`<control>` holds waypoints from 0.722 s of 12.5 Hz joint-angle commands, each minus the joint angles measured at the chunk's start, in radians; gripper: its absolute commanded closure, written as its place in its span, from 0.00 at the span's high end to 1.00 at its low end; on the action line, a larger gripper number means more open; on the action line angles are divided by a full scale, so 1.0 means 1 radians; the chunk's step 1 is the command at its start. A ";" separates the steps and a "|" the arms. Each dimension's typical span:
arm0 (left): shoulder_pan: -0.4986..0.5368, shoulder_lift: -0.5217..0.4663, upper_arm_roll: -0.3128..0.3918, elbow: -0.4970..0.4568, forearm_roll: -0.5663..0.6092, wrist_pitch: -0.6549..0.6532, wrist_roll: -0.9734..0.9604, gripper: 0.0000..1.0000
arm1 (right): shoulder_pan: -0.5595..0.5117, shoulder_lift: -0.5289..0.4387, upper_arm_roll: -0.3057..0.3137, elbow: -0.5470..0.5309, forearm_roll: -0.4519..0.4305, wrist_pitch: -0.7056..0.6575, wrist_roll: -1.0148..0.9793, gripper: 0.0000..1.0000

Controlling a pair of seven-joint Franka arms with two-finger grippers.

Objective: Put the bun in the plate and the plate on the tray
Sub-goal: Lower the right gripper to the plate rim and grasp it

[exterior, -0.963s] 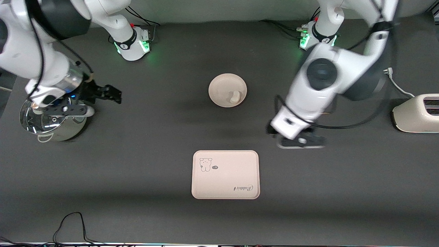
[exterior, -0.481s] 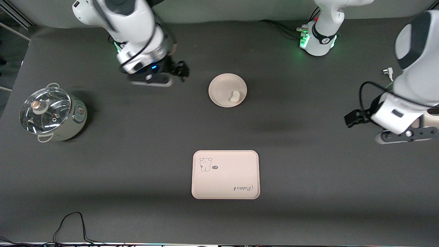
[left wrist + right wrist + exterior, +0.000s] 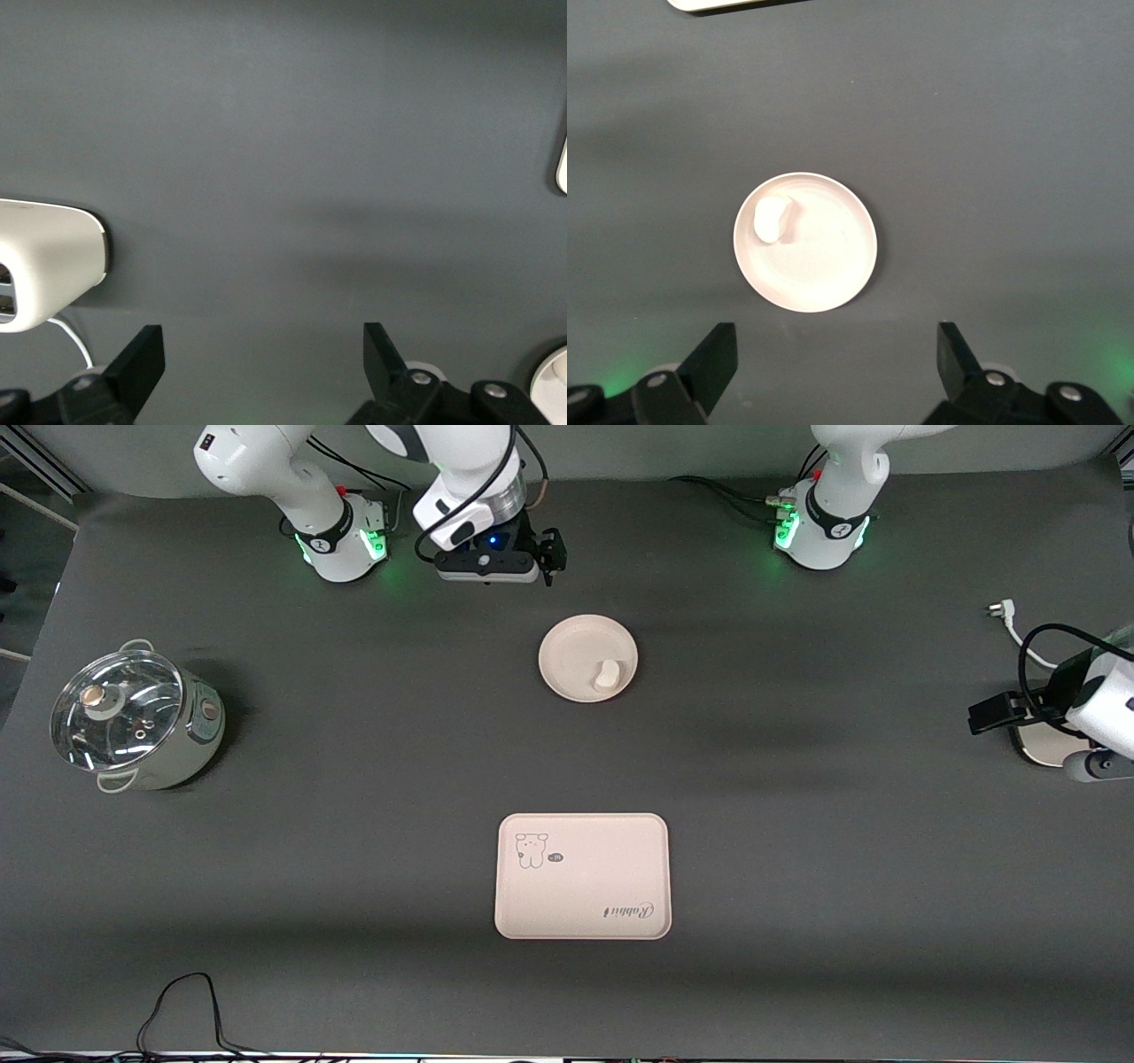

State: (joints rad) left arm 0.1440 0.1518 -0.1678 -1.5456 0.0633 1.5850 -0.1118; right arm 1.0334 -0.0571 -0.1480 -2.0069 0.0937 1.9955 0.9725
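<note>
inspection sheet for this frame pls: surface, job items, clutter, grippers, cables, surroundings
Surface: dark grey mat, nothing spilled.
Job's things: small off-white bun lies in round cream plate; plate on mat, not on cream-pink rectangular tray, which lies nearer the camera.
Clutter: glass-lidded steel pot at right arm's end; cream toaster at left arm's end.
Grippers: right gripper open, above mat near plate; left gripper open, beside toaster.
Cables: black loop at front edge; white plug lead.
Surroundings: nothing seen.

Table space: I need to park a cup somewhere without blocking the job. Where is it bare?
Bare mat lies between the plate and the tray, and between the tray and the pot. It is tighter near the toaster, where the left gripper hangs.
</note>
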 commanded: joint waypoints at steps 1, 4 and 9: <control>-0.026 -0.029 0.025 -0.024 0.001 0.009 0.027 1.00 | -0.006 -0.096 -0.008 -0.249 0.047 0.213 -0.084 1.00; -0.107 -0.052 0.080 -0.050 0.010 0.059 0.029 1.00 | 0.000 -0.003 -0.007 -0.406 0.165 0.528 -0.179 1.00; -0.104 -0.064 0.085 -0.085 0.043 0.118 0.014 1.00 | 0.043 0.282 0.018 -0.408 0.359 0.833 -0.316 1.00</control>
State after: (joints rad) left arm 0.0501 0.1100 -0.0987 -1.6022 0.0915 1.6829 -0.1004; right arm 1.0583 0.1190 -0.1383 -2.4424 0.4040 2.7376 0.6970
